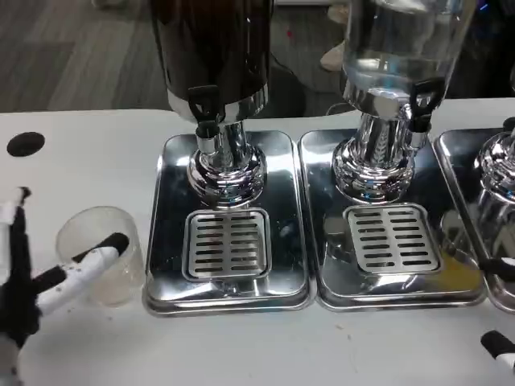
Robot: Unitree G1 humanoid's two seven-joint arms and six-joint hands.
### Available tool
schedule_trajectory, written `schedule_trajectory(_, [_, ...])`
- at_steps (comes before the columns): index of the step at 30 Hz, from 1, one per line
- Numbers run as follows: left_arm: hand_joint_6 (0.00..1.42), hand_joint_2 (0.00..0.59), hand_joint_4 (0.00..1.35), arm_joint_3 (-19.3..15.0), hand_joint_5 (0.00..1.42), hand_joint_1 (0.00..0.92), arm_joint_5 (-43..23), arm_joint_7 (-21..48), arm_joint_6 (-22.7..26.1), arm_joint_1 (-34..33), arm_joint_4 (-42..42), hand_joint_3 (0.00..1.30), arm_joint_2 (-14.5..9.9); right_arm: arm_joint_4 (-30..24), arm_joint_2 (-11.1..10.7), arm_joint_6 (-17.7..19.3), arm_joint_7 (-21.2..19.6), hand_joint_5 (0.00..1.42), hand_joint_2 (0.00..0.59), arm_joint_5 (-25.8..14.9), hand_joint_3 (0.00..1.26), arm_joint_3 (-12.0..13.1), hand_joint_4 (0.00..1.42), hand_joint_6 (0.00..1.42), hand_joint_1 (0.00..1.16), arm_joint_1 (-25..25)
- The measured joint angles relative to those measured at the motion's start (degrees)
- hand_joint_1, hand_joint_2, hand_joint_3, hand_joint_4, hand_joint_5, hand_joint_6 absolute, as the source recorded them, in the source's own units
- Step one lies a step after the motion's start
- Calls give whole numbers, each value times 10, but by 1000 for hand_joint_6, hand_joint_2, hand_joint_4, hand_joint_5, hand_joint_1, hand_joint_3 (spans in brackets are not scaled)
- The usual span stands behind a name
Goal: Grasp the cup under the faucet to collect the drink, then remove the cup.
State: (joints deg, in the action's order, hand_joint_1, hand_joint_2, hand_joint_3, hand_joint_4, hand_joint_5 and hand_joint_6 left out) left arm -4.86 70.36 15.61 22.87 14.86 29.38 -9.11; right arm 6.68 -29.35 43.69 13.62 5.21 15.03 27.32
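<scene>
**Cup not yet in the left hand, short of the faucet**

The left hand (32, 277) sits at the lower left corner of the white table (96, 153). It is open at the clear plastic cup (100, 256), which stands upright on the table: one white-and-black finger (100, 259) reaches over the rim into the cup, while another finger points up on the hand's far side, away from the cup. The cup looks empty.

Just beyond the cup, on the side away from the hand, lies the chrome drip tray (173, 233) of the dark dispenser (213, 48). Its black faucet (205, 112) hangs above the slotted grate (228, 243), farther from the hand than the cup.

Of the right hand (500, 347), only two black fingertips with white behind them show at the lower right edge, near the tray of the clear dispenser (402, 40); its fingers stand apart.
</scene>
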Motion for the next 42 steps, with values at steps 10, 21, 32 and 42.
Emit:
schedule_trajectory(10, [678, 44, 144, 79, 369, 182, 63, 8, 26, -38, -47, 124, -14, 3, 0, 5, 1, 185, 255, -1, 272, -1, 211, 102, 641, -3])
schedule_trajectory(21, [680, 39, 135, 105, 369, 185, 113, 49, 57, -54, -65, 120, -22, 7, -1, 5, 1, 183, 251, -7, 272, 2, 211, 102, 641, -16])
schedule_trajectory(32, [709, 49, 195, 104, 429, 178, 109, 58, 66, -58, -87, 171, -34, 11, -1, 9, 3, 191, 249, -7, 272, 0, 211, 102, 640, -13])
schedule_trajectory(42, [790, 74, 302, 111, 535, 208, 69, -27, 59, -59, -112, 284, -33, 20, -1, 17, 4, 193, 247, -8, 272, -1, 211, 102, 637, -2])
